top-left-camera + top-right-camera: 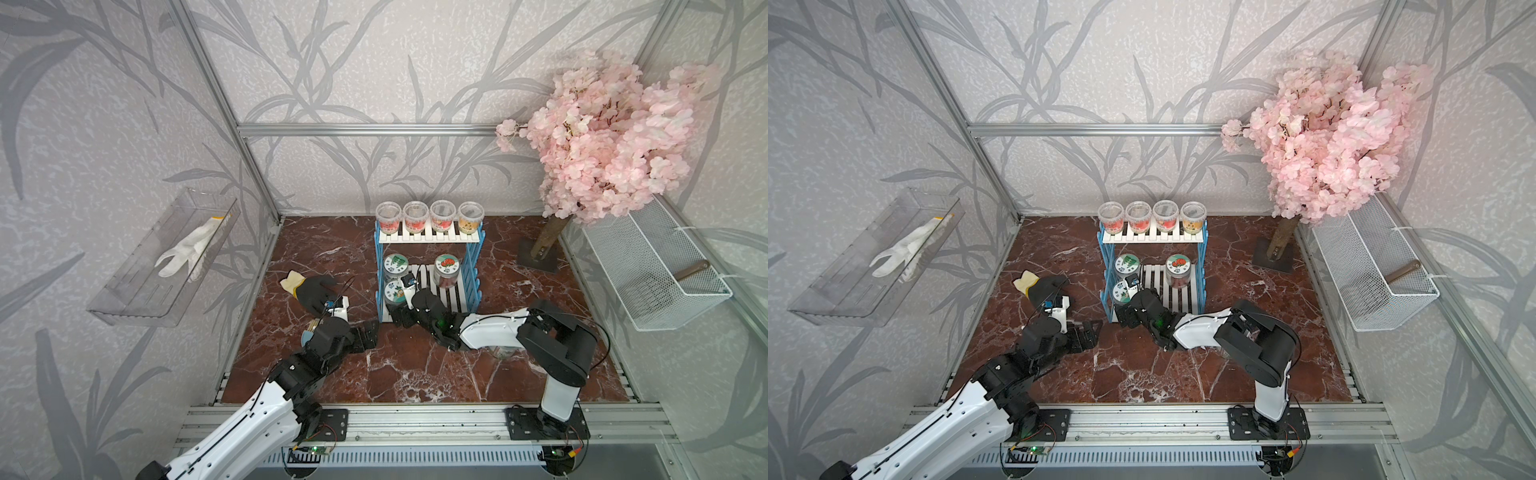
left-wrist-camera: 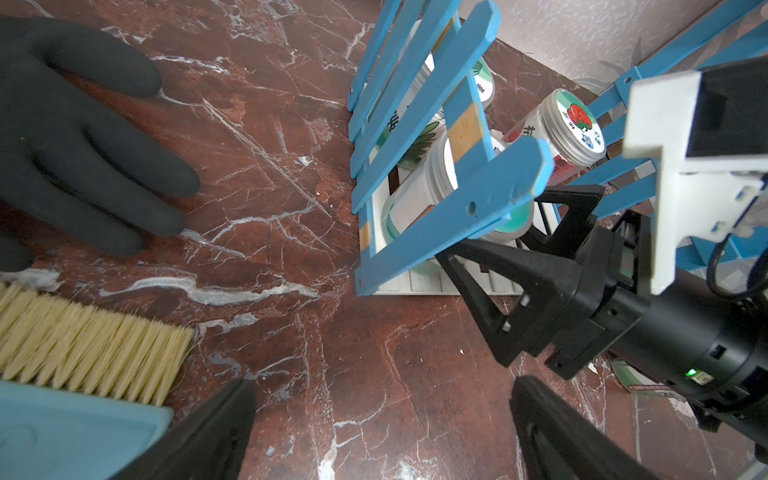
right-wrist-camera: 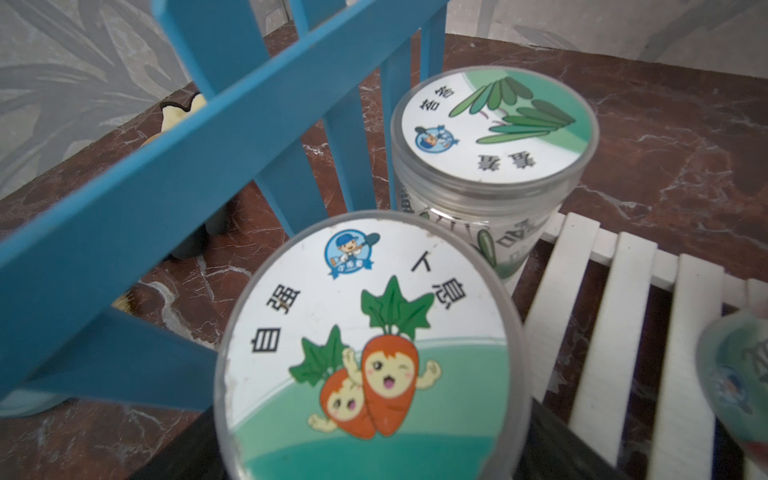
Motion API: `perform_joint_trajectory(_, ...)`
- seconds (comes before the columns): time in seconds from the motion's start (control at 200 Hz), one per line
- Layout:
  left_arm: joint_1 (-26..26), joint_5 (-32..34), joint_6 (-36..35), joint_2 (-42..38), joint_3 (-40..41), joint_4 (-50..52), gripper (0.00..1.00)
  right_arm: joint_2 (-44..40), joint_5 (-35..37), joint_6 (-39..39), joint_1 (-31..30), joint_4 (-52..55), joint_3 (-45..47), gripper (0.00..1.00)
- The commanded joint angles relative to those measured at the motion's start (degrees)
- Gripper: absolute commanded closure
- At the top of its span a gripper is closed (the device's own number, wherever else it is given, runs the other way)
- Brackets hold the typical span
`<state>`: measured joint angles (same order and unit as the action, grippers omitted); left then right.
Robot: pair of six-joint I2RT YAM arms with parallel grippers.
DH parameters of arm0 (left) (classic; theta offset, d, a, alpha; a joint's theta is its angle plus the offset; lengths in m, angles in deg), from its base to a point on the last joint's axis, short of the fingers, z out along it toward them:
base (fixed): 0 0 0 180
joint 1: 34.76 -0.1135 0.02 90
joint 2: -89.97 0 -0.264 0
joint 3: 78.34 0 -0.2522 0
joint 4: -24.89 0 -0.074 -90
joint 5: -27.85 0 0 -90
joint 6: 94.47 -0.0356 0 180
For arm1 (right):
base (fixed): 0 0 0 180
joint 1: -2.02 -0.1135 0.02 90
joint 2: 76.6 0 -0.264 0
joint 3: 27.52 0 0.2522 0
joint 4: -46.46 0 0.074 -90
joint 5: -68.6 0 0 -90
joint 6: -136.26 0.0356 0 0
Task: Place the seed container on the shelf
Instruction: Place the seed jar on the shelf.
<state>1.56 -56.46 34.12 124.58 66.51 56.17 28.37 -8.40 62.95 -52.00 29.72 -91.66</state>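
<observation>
Orange carrots are printed on the lid of the seed container (image 3: 365,345), which is seen standing upright on the lower white tier of the shelf (image 1: 428,237). It is set at the front corner on the left arm's side, against the blue side frame and just ahead of a leaf-lidded jar (image 3: 494,124). It is straddled by the right pincer (image 2: 500,226), one jaw on each side; whether the pads press on it cannot be told. Its long axis is vertical, crossways to the jaws' reach. The right arm is judged the nearer, so a straight pull out through the shelf's open front is called for, without the container being dragged. The left pincer (image 2: 382,436) is held spread and empty over the tabletop (image 2: 291,208), outside the frame.
</observation>
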Motion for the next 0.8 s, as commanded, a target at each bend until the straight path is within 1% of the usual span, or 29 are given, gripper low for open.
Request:
perform_joint_trajectory(0.0, -0.1, -0.4, 0.0, 0.1, -0.6, -0.8, 0.00, -2.4, -2.0, 0.3, -0.1, 0.0, 0.8, 0.07)
perform_joint_trajectory(0.09, -0.1, -0.8, -0.1, 0.5, -0.8, -1.1, 0.00, -2.4, -2.9, 0.4, -0.1, -0.1, 0.8, 0.08)
perform_joint_trajectory(0.335, -0.2, -1.4, -0.1, 0.8, -0.8, -1.1, 0.00, -2.5, -1.0, 0.9, -0.1, 0.4, 1.1, 0.09)
perform_joint_trajectory(0.635, -0.2, -1.3, -0.3, 0.9, -1.0, -1.2, 0.00, -2.9, -1.2, 1.1, -0.1, -1.3, 2.7, 0.09)
perform_joint_trajectory(0.71, -0.2, -1.3, -0.3, 1.1, -1.0, -1.3, 0.00, -2.7, -2.2, 0.9, -0.1, -1.9, 2.7, 0.12)
perform_joint_trajectory(0.795, -0.1, -1.5, -0.2, 1.2, -1.0, -1.5, 0.00, -2.3, -2.8, 1.2, -0.1, -2.1, 2.6, 0.12)
